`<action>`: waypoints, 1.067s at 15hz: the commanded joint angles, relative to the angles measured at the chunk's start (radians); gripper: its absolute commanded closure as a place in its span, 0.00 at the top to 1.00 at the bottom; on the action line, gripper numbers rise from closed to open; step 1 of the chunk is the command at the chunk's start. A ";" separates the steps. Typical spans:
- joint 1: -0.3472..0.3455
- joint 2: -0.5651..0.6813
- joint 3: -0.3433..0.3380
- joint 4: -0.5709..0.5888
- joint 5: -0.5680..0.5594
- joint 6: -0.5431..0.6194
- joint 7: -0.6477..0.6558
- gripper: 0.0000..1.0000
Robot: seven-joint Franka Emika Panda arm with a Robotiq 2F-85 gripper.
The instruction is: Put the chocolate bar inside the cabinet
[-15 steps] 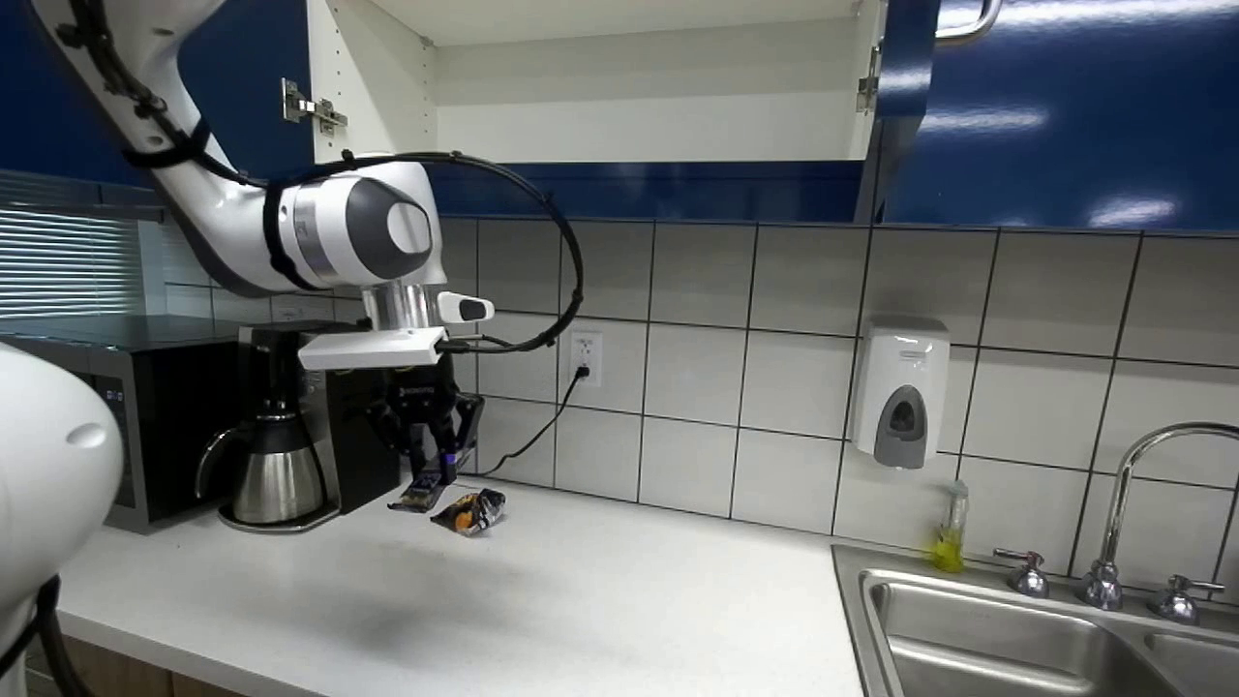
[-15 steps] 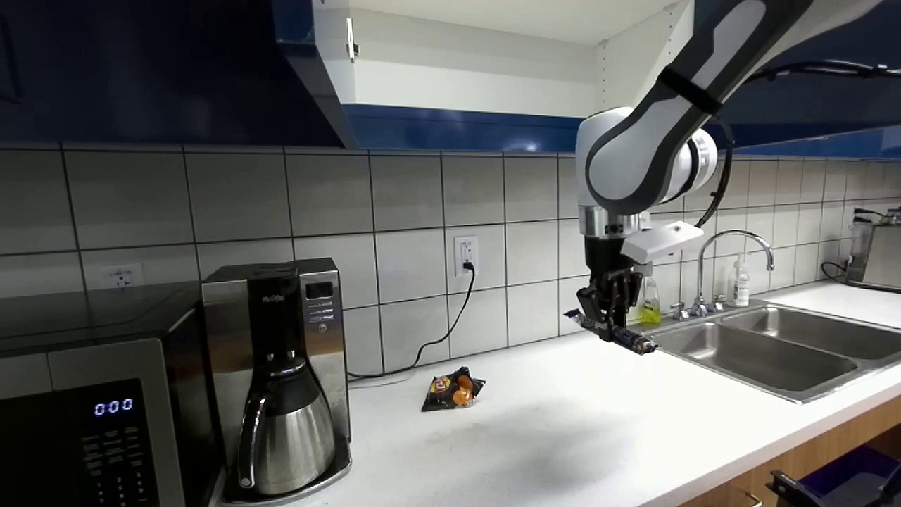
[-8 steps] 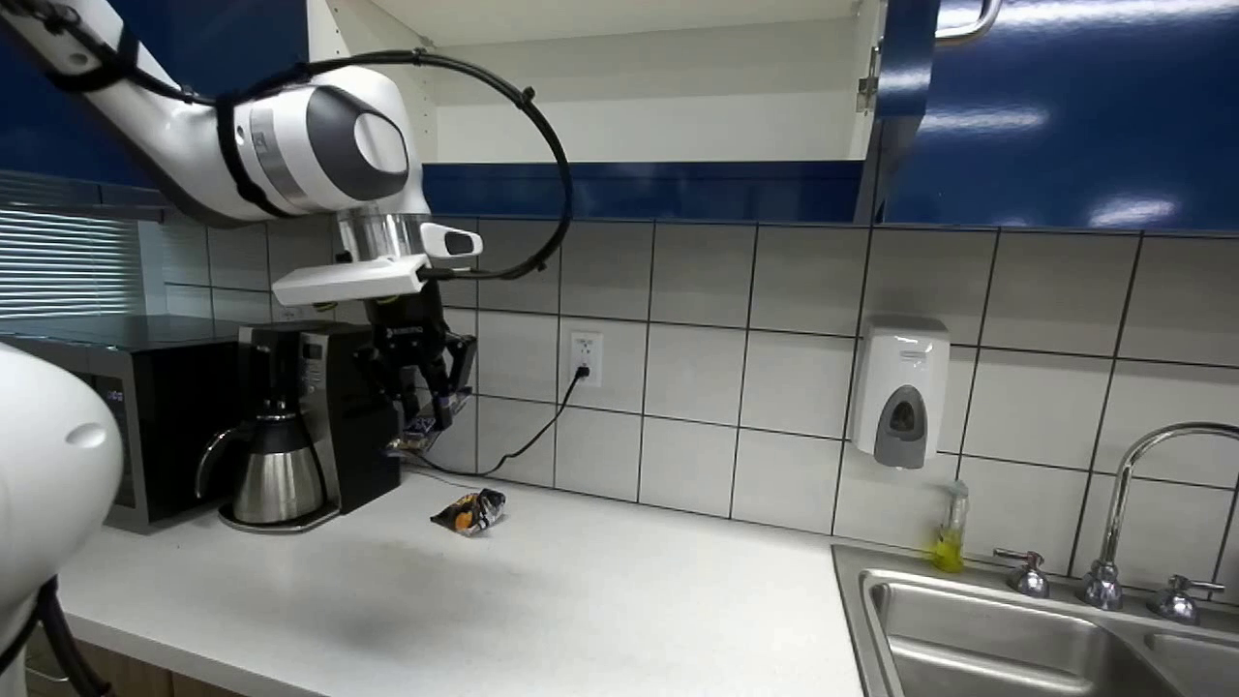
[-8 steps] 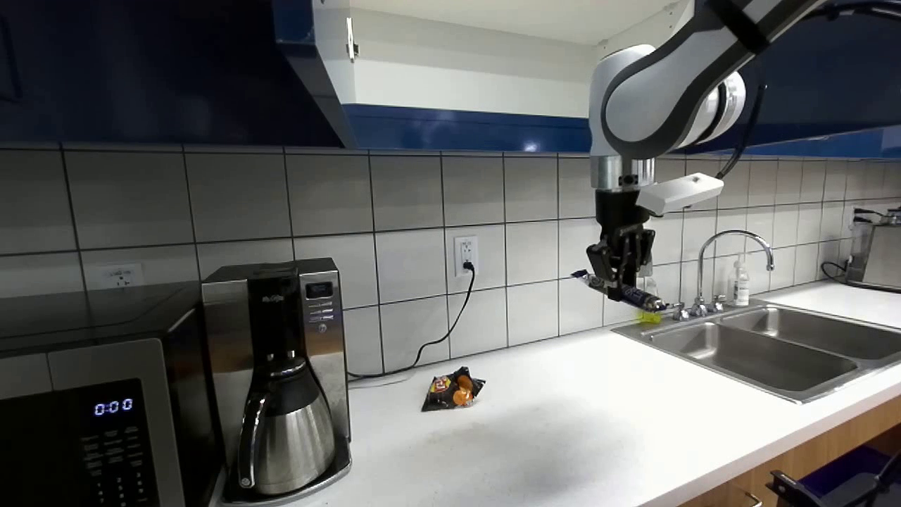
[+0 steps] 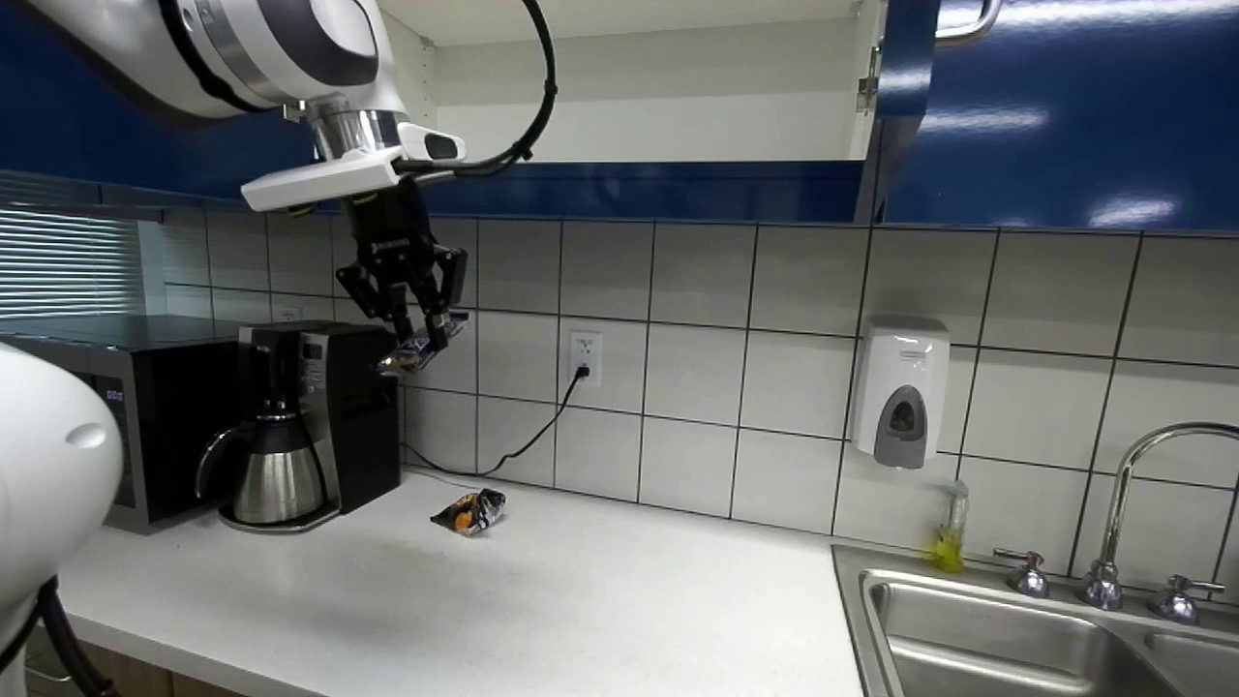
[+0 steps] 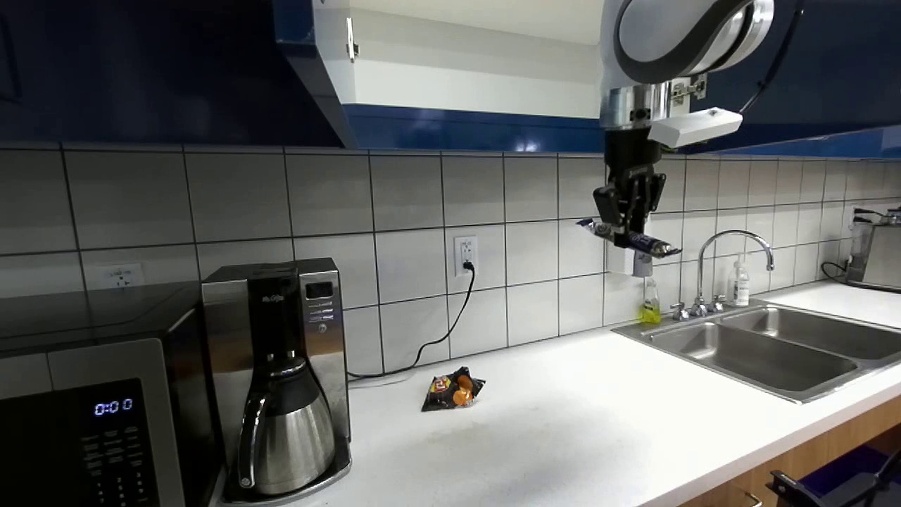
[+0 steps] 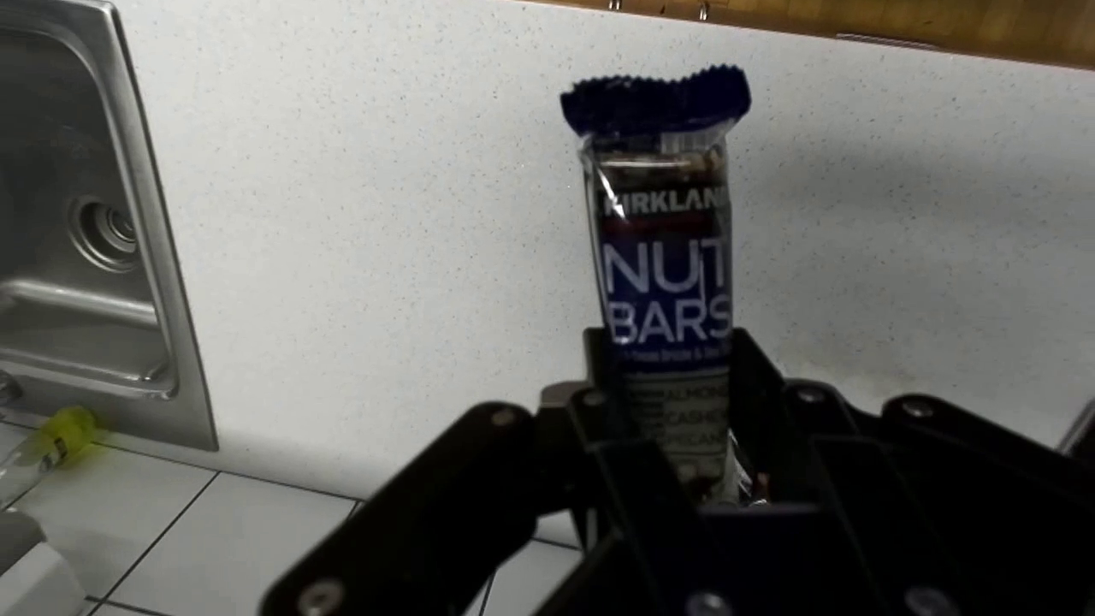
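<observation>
- The cabinet (image 5: 639, 126) stands open in both exterior views, the same as a second ago, so we judge that the way in is ready.
- The arm (image 5: 281, 53) changes most: we see it climbing, and its wrist now shows about level with the cabinet's blue bottom strip. We read this as the lift, with the move inside not yet done.
- The gripper (image 7: 671, 368) goes up with it, clamped on the bar (image 7: 667, 257) from both sides; we see no sign of slipping.
- That bar is in the air, well above the counter (image 6: 563, 422) and higher than a moment ago, but below the cabinet's opening. We think it needs more height, then a reach inward; both ends stick out past the grip, so one could catch on the edge.
- The small packet (image 6: 454, 391) lies on the counter, unmoved, and we take it to have no part in this job.
</observation>
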 commanded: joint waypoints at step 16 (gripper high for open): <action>-0.014 -0.118 0.056 0.343 0.007 -0.333 0.016 0.09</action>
